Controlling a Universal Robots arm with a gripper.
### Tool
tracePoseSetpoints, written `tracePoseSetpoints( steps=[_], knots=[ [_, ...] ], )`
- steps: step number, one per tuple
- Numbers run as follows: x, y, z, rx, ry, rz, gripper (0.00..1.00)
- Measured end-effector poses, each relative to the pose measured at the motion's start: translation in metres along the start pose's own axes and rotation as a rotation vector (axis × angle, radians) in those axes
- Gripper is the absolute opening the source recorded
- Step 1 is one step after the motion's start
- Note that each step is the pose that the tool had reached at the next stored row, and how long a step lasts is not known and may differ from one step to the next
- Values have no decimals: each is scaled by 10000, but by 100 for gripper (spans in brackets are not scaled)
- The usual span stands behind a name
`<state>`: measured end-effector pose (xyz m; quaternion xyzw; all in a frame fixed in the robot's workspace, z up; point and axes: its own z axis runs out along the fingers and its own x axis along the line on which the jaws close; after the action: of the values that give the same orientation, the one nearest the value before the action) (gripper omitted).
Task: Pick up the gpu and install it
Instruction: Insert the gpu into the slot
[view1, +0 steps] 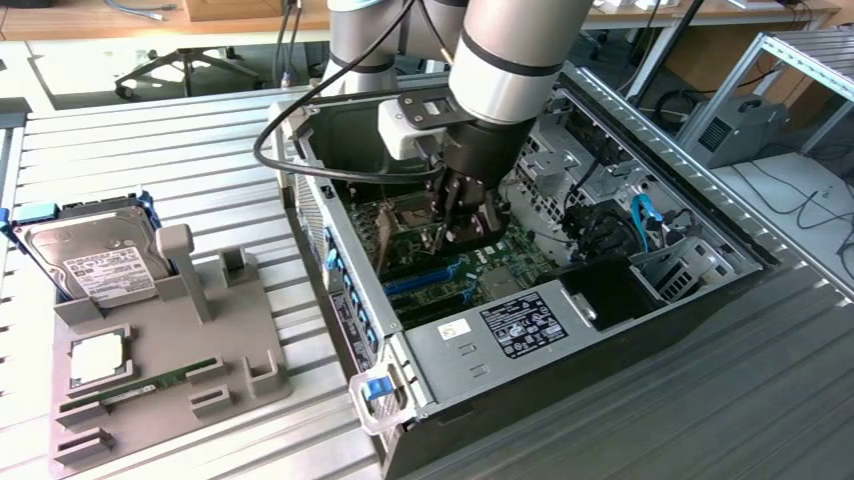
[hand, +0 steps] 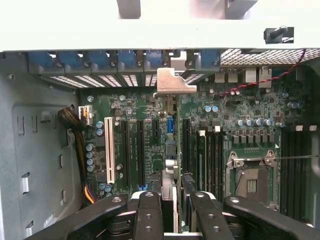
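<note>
The gripper (hand: 170, 212) is down inside the open computer case (view1: 441, 350), clamped on the gpu (hand: 171, 150), which hangs edge-on between its fingers (hand: 149, 215) and runs straight ahead of them to its silver end bracket (hand: 172, 82) at the case's rear wall. Directly beneath the gripper lies the motherboard (hand: 250, 130) with its row of long expansion slots (hand: 141, 150). The main risk, as I judge it, is misalignment: if the card's edge sits slightly beside the slot or tilted, pressing down could bend the card or damage the slot. The bracket could also catch on the rear frame, and the thin card could slip in the grip.
</note>
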<state>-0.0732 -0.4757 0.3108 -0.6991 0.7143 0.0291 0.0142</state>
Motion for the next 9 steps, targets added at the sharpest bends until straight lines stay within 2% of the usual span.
tracePoseSetpoints(
  steps=[9],
  knots=[
    [2,44,44,0,2,0,27]
  ],
)
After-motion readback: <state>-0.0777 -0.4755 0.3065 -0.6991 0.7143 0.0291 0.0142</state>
